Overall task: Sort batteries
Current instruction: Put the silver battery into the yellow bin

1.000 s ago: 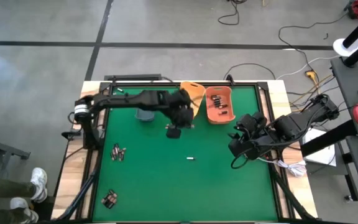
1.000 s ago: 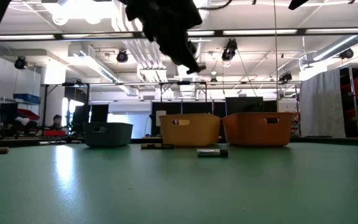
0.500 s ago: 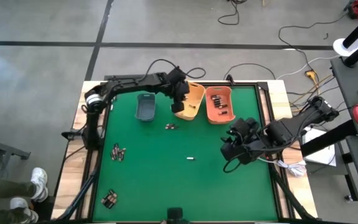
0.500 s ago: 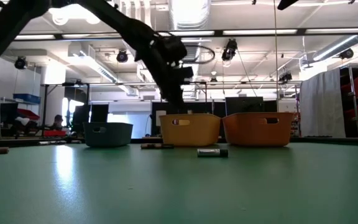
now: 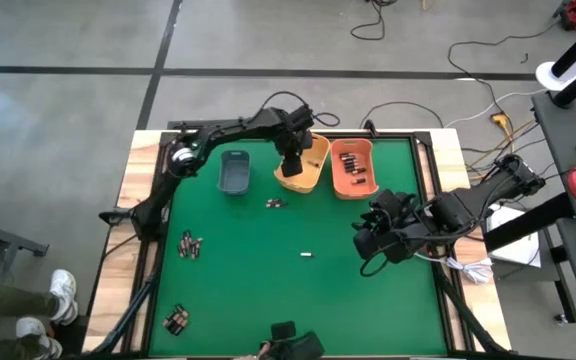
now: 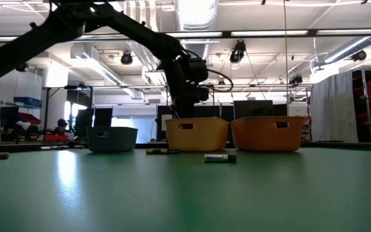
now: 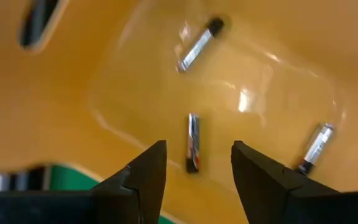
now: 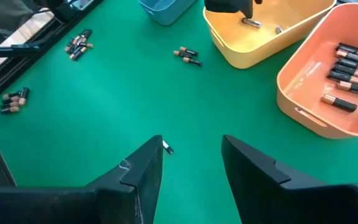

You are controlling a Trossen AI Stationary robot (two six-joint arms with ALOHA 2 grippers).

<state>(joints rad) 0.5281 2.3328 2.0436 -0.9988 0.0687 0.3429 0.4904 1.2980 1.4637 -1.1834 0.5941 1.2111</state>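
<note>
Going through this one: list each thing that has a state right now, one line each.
left gripper: open, empty, over the yellow bin
right gripper: open, empty, above the mat
yellow bin: holds three slim batteries
orange bin: holds several batteries
grey-blue bin: looks empty
loose batteries: lying on the mat

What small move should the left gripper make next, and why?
Probably lift straight up out of the yellow bin: the left gripper is open and empty over it, batteries lie on the bin floor, and more batteries wait on the green mat.
</note>
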